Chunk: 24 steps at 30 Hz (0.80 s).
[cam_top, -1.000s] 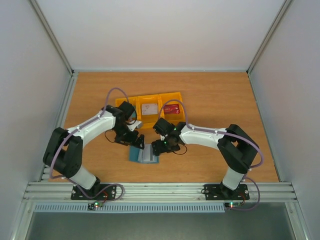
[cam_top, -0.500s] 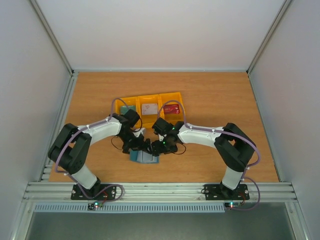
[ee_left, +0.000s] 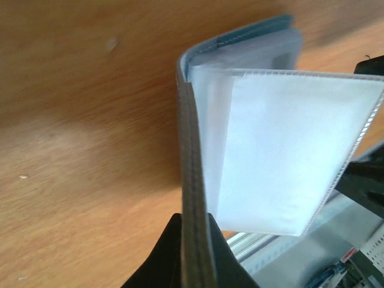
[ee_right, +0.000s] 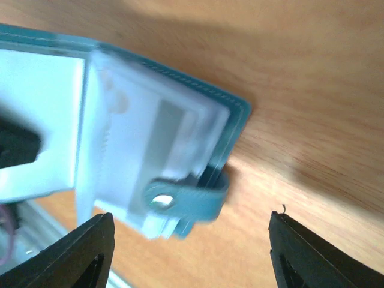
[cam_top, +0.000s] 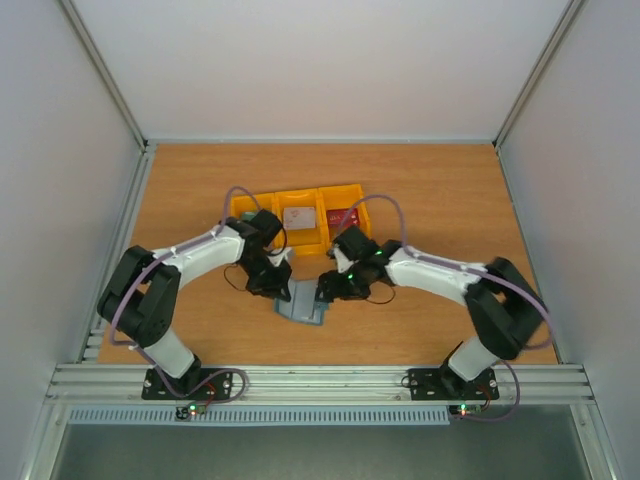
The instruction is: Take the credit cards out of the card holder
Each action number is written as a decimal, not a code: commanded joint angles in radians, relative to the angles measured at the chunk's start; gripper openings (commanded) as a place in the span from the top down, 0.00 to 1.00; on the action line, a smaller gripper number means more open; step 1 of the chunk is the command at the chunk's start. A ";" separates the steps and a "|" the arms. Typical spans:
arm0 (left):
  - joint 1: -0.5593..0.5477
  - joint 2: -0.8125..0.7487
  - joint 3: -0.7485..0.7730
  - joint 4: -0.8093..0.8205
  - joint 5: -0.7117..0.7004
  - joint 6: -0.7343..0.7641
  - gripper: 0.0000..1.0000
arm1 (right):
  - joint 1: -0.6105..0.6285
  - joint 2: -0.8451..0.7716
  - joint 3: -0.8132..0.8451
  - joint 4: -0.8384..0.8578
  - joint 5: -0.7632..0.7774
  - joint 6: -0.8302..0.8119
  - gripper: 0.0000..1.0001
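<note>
Left tool (ee_left: 195, 243) is clamped on the cover edge of the card holder (cam_top: 300, 308). Right tool (ee_right: 189, 225) hangs over its strap, jaws apart. The holder lies open near the middle of the near edge of the wooden surface (cam_top: 440, 190), white walls all round. In the yellow bins (cam_top: 345, 192) behind: whitish card (cam_top: 297, 217), red card (cam_top: 345, 216). The left bin is partly hidden by the arm.

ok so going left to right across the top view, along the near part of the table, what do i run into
left arm → left tool → card holder, its cover pinched by that tool → right tool → right arm; the yellow bins behind overlap these, so left out
</note>
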State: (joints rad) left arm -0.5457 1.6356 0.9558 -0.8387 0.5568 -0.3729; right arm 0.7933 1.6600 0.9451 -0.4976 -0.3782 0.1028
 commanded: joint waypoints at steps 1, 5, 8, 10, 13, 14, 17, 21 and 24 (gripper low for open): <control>-0.005 -0.077 0.199 -0.158 0.045 0.178 1.00 | -0.092 -0.276 -0.035 0.039 -0.117 -0.171 0.26; -0.003 -0.277 0.221 -0.140 0.116 0.426 1.00 | -0.175 -0.539 0.006 -0.018 -0.233 -0.334 0.17; -0.005 -0.450 0.130 0.082 0.241 0.465 1.00 | -0.197 -0.682 0.075 -0.081 -0.250 -0.440 0.13; -0.005 -0.553 0.054 0.284 0.296 0.436 1.00 | -0.204 -0.758 0.123 -0.107 -0.263 -0.495 0.12; -0.005 -0.685 -0.046 0.568 0.308 0.367 1.00 | -0.206 -0.838 0.174 -0.119 -0.332 -0.559 0.11; -0.005 -0.729 -0.077 0.652 0.314 0.337 1.00 | -0.207 -0.849 0.194 -0.132 -0.343 -0.576 0.11; -0.005 -0.818 -0.154 0.919 0.317 0.248 1.00 | -0.207 -0.842 0.267 -0.186 -0.349 -0.610 0.15; -0.007 -0.843 -0.183 0.998 0.212 0.133 1.00 | -0.201 -0.784 0.299 -0.126 -0.452 -0.542 0.24; -0.016 -0.867 -0.215 1.006 0.154 0.101 1.00 | -0.146 -0.742 0.309 -0.130 -0.383 -0.529 0.26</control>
State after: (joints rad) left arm -0.5510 0.8066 0.7776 -0.0319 0.7921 -0.1764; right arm 0.6014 0.8551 1.2430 -0.6121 -0.7670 -0.4435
